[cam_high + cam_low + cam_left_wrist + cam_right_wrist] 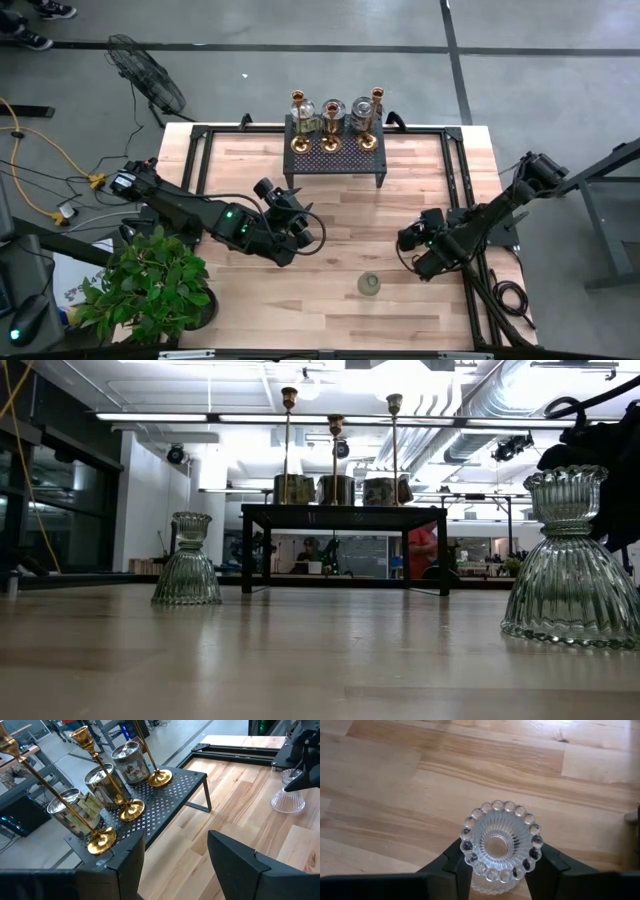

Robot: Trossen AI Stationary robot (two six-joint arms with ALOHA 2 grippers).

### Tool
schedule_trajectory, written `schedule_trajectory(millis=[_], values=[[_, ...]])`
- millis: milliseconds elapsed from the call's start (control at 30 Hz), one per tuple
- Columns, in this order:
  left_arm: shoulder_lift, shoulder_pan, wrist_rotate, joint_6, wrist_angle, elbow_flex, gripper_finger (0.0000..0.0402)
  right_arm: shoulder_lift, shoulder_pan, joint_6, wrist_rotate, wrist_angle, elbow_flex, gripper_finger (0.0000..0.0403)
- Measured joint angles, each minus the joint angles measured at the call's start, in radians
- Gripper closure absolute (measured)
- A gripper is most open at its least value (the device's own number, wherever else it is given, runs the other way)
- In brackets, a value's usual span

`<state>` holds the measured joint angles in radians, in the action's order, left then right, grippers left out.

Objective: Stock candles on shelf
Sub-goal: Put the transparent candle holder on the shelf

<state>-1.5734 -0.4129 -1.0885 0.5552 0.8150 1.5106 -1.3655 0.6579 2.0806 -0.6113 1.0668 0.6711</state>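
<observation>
The black mesh shelf [335, 162] stands at the table's far middle. It bears three brass candlesticks [122, 795] and three jar candles [105, 782] on its top. A clear ribbed glass candle holder [499, 847] stands on its base on the wood. My right gripper [498, 857] is open, low at the table's right [416, 252], one finger on each side of the holder below its beaded rim. A second glass holder [369, 284] stands alone near the front. The low view shows another holder [187, 560] left of the shelf. My left gripper [297, 228] is open and empty, raised at centre left. My right gripper's fingers [462, 865] come down at a slant from the table's right and flank the glass holder's narrow part under the rim. I cannot tell whether they touch it. The holder stands upright on the table.
A green potted plant [150, 285] stands at the near left corner. Black frame rails [465, 200] run along the table's sides and far edge. Bare wood lies between the shelf and the two grippers.
</observation>
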Motion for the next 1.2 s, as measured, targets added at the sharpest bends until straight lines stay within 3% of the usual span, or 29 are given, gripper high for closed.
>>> schedule_trajectory(millis=[833,1200], values=[[0.0,0.0,-0.004,0.004,0.024,0.0,0.0192,0.014,0.0,-0.078,0.007,-0.005,0.015,0.0281],[0.0,0.0,-0.042,0.102,0.138,0.0,0.0192,0.069,-0.11,-0.363,-0.076,0.017,0.158,0.0281]])
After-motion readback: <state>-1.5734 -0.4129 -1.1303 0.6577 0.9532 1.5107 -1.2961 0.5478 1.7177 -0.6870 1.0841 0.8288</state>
